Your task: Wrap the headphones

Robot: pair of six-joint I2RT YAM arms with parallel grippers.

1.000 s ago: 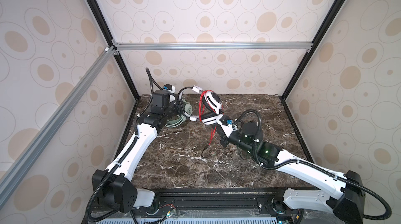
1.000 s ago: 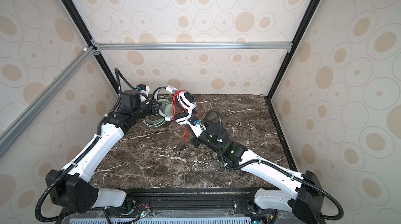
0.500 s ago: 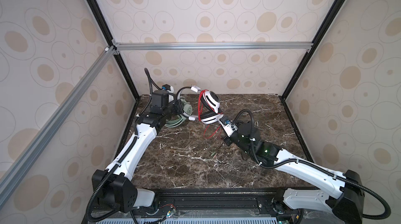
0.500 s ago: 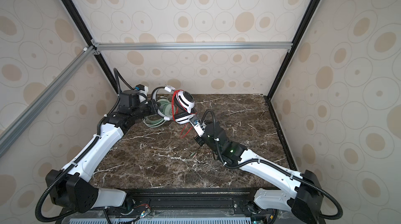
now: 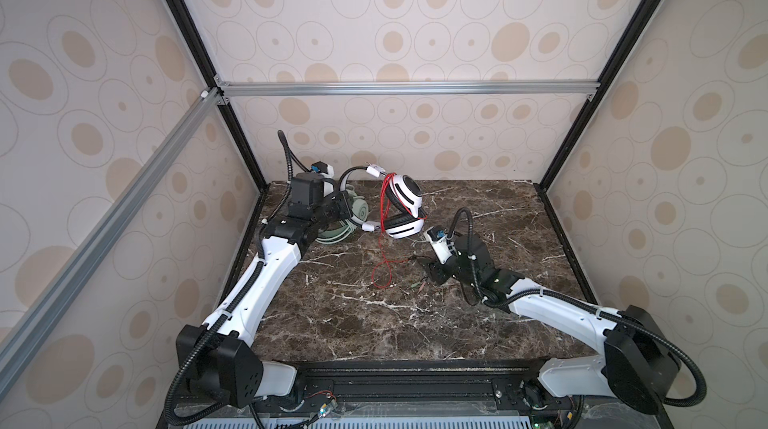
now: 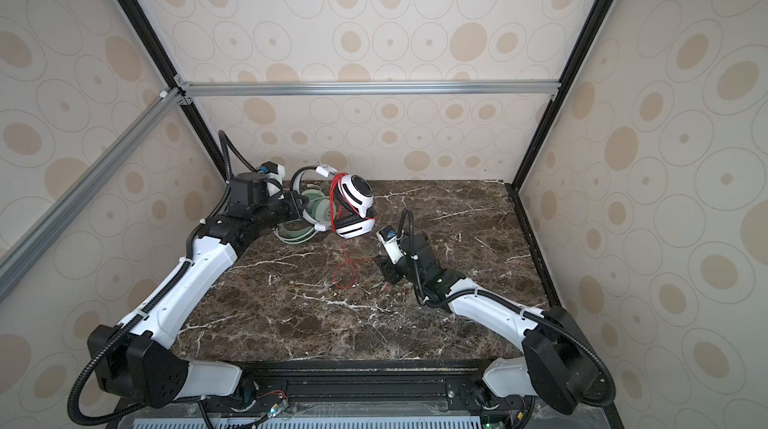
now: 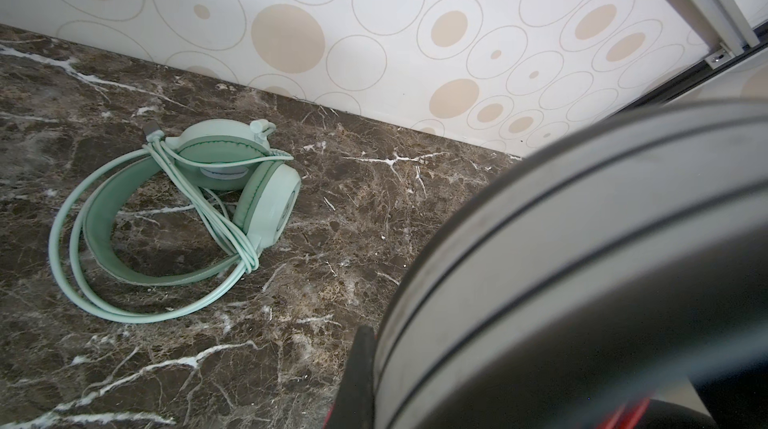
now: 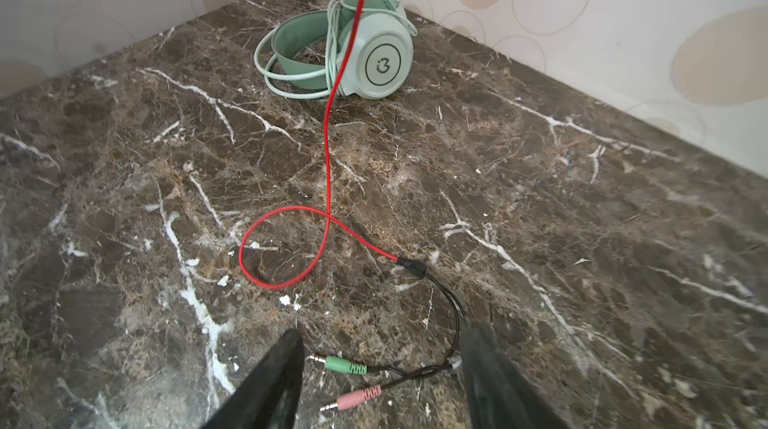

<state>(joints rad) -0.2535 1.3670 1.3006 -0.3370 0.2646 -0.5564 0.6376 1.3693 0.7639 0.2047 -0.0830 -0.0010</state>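
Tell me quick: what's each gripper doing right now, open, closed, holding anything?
Left gripper: closed, holding the white-and-black headset by its headband.
Right gripper: open, empty; the audio plugs lie loose on the table beyond its fingers.

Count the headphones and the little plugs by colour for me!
Green headphones: 1
White headphones: 1
Green plug: 1
Pink plug: 1
Total: 4

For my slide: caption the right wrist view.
Open right gripper framing plugs of the red cable; wrapped mint-green headset beyond.
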